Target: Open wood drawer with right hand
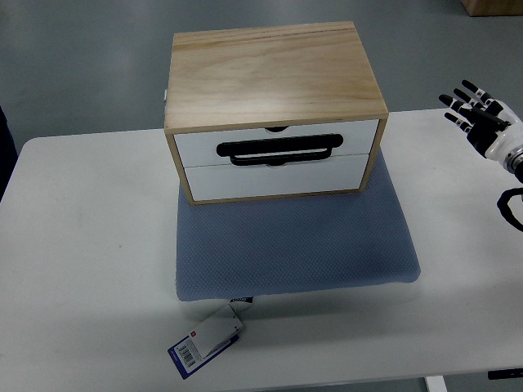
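Note:
A light wood drawer box [274, 77] stands on a blue-grey mat [294, 241] in the middle of the white table [90, 245]. Its front has two white drawers, both pushed in. The upper drawer [278, 143] carries a black bar handle [279, 150]; the lower drawer [274, 179] shows no handle. My right hand [482, 118] hovers at the right edge of the picture, well to the right of the box and apart from it, fingers spread and holding nothing. The left arm does not show.
A white and blue product tag [206, 341] hangs off the mat's near edge on the table. The table's front edge runs along the bottom of the picture. Grey floor lies behind the box.

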Motion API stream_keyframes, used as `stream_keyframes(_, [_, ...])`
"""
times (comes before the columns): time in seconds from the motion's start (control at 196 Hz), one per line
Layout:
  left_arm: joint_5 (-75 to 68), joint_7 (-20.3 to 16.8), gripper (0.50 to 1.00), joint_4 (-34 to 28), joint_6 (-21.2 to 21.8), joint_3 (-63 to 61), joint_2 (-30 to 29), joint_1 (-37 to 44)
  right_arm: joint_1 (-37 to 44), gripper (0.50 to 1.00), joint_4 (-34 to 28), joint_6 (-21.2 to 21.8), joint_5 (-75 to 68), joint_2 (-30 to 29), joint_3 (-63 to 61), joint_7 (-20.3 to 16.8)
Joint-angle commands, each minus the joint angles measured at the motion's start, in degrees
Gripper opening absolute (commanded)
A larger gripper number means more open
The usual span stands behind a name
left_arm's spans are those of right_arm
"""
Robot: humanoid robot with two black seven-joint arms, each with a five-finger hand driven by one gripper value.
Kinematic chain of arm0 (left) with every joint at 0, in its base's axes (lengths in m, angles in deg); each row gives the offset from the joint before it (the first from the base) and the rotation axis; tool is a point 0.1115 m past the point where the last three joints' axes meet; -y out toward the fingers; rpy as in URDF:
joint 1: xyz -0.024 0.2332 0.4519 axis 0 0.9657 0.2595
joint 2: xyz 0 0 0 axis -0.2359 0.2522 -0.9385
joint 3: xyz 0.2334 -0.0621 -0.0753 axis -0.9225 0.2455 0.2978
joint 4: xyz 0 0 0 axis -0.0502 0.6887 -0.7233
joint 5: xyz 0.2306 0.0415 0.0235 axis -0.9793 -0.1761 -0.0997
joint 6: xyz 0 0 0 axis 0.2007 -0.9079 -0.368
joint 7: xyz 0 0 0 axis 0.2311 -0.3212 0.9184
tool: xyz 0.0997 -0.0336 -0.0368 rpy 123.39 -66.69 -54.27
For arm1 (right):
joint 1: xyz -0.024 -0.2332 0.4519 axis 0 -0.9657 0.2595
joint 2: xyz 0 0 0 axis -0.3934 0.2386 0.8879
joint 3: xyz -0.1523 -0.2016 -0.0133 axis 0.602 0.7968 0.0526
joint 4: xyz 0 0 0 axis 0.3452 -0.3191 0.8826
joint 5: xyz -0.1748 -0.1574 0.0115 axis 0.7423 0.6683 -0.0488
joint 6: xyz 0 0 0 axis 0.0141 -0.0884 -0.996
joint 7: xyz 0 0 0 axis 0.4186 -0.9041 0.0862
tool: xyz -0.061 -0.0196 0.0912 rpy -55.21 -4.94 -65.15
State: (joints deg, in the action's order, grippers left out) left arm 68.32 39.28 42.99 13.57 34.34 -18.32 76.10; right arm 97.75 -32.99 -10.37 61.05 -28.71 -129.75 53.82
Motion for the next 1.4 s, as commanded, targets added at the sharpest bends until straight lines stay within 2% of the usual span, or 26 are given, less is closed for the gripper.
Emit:
stream_keyframes(0.0, [-0.07, 0.0, 1.0, 0.08, -0.01, 0.07, 0.0, 0.0, 0.02, 0.932, -0.07, 0.0, 0.0, 0.0, 0.0, 0.0])
stream_keyframes(1.397, [0.02, 0.0, 1.0, -0.53, 0.26, 0.25, 0.0, 0.09, 0.46, 0.932, -0.15, 0.44, 0.09, 0.62, 0.18, 0.0])
